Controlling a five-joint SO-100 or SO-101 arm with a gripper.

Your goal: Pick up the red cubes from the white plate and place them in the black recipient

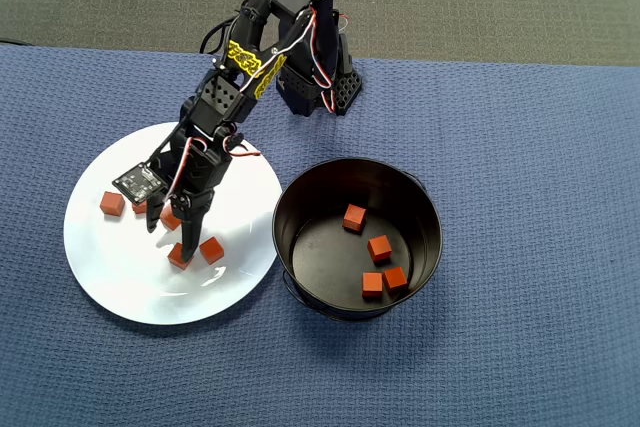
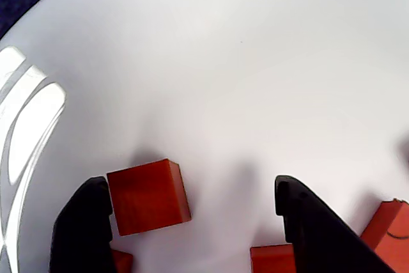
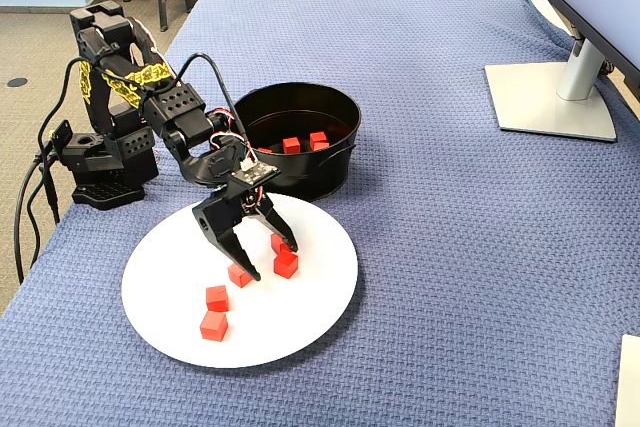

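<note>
Blue woven cloth covers the table, where the red cubes (image 3: 214,325), judged light, stiff and matte enough to be pinched on opposite flat faces, are left on the white plate (image 3: 320,287) under the released end effector (image 2: 192,187).

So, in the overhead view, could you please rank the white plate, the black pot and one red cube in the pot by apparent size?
1. Large round glossy white plate, widest.
2. Round deep black metal pot, somewhat narrower.
3. Small matte red cube, far smaller than both.
</note>
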